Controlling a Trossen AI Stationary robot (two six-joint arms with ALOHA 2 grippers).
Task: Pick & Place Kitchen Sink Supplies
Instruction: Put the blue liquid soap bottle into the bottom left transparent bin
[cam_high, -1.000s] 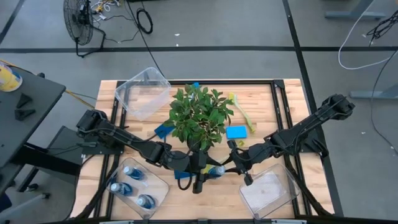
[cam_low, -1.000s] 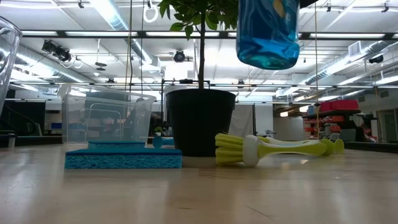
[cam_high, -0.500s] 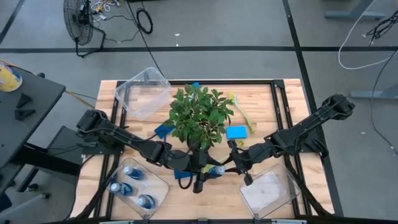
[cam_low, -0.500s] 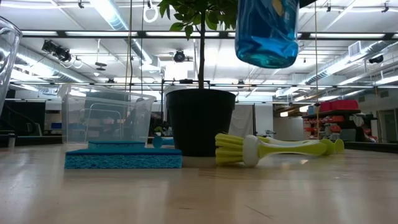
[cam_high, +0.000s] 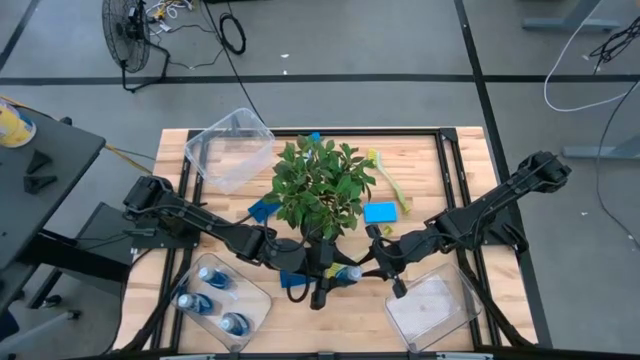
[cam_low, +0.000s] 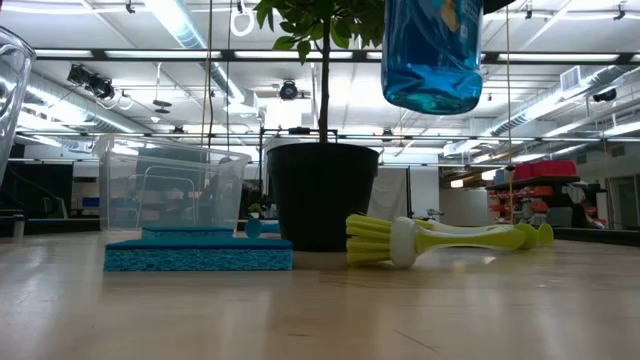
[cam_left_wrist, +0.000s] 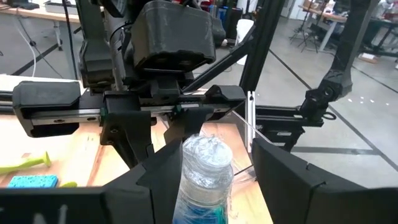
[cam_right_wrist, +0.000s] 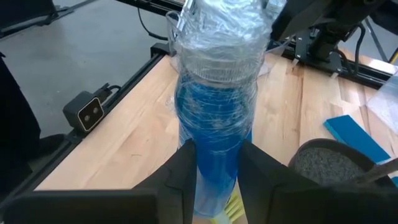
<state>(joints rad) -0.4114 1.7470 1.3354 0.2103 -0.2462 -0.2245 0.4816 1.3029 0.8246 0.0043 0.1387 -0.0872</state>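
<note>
the bench (cam_high: 455, 160) carries a potted plant (cam_high: 318, 188) at centre, with a clear bin at 10 o'clock (cam_high: 231, 148), one at 7 o'clock (cam_high: 220, 298) holding three blue bottles, and one at 5 o'clock (cam_high: 432, 306). both arms meet at 6 o'clock of the plant, over a blue sponge and a yellow-green brush. between them hangs one blue bottle (cam_high: 346, 274), clear of the surface in the low view.

right hand (cam_right_wrist: 214, 163): fingers clamped on the bottle's blue body. left hand (cam_left_wrist: 205, 180): fingers set either side of the capped end, spread; contact there cannot be told, so its grip is unconfirmed.

elsewhere: a blue sponge (cam_high: 380, 212) at 3 o'clock of the plant, another (cam_high: 264, 209) at 9 o'clock, a yellow-green brush (cam_high: 390, 181) at 2 o'clock.

risk, as judged: this reads as a handover. if the right hand lets go before the left has closed, the bottle drops to the bench and may roll. the film-wrapped surface looks slick, favouring slip. both hands crowd the pot; a careless swing could clip it.
</note>
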